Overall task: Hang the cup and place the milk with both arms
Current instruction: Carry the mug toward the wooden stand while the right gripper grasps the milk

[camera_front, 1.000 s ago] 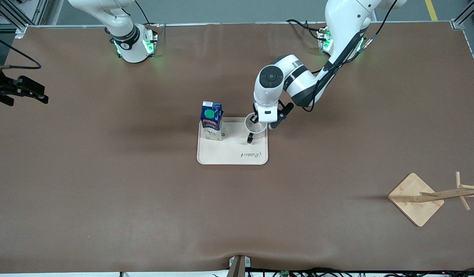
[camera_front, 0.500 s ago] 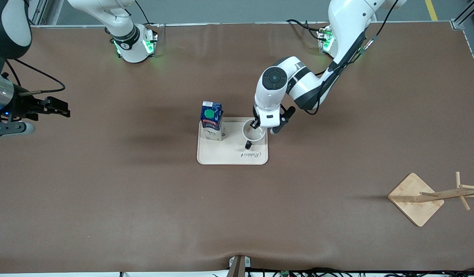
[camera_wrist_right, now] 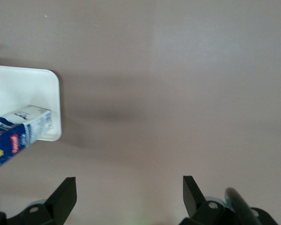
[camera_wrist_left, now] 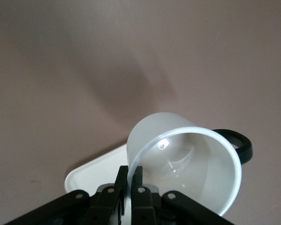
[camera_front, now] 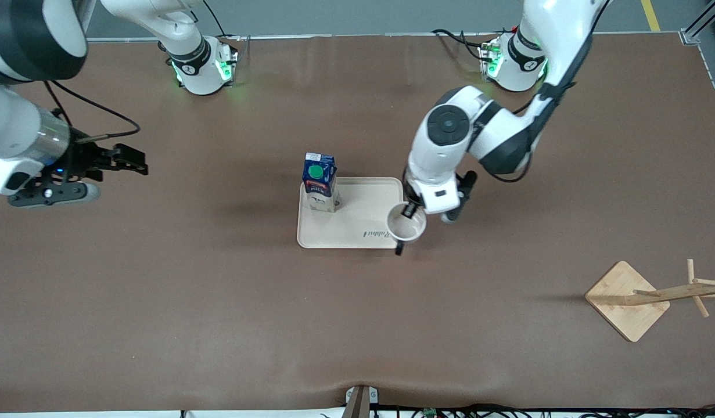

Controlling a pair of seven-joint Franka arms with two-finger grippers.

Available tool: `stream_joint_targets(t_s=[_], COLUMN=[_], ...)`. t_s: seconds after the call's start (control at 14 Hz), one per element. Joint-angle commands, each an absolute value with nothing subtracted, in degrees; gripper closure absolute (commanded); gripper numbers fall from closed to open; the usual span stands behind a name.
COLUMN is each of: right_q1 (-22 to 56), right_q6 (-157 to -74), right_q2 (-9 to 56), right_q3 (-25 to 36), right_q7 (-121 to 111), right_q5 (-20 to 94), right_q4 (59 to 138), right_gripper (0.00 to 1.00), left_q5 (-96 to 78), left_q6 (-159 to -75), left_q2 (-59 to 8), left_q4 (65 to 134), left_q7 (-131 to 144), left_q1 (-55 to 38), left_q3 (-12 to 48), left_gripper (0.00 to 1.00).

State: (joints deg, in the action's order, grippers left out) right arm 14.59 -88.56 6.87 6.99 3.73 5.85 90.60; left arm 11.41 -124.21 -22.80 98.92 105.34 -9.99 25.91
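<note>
The white cup with its black handle hangs in my left gripper, which is shut on its rim, over the tray's corner toward the left arm's end. In the left wrist view the cup is pinched at the rim between my fingers. The dark blue milk carton with a green cap stands upright on the cream tray; it also shows in the right wrist view. My right gripper is open and empty over bare table toward the right arm's end.
A wooden cup rack on a square wooden base stands toward the left arm's end, nearer the front camera than the tray. The brown table mat lies around the tray.
My left gripper has lifted the cup off the tray and carried it toward the front camera and the left arm's end. My right gripper has moved toward the tray.
</note>
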Motion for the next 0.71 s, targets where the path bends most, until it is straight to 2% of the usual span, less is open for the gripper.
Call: stream_joint_targets(t_s=[0.0,0.14,0.64], right_q1=[19.7,22.8,35.5], right_q6=[-90.5,-92.8,-100.2], right_q2=[9.8,11.6,18.1], right_q3=[7.3,7.3,7.3], right_q7=[13.1,19.0,33.7], right_q5=[8.7,12.2,12.8], right_q4=[89.3,89.4,89.9], right_gripper=[0.0,0.0,0.0], left_q5=[12.6,12.6,12.0], left_q6=[-123.0,-123.0,-123.7], left_q2=[-17.6,-16.3,-14.9], left_q4=[100.2,100.0,98.6], left_q7=[109.0,108.0,98.7], left_q1=[-3.6,0.2,14.1], left_q3=[26.3,26.3,26.6], left_gripper=[1.0,1.0,1.0])
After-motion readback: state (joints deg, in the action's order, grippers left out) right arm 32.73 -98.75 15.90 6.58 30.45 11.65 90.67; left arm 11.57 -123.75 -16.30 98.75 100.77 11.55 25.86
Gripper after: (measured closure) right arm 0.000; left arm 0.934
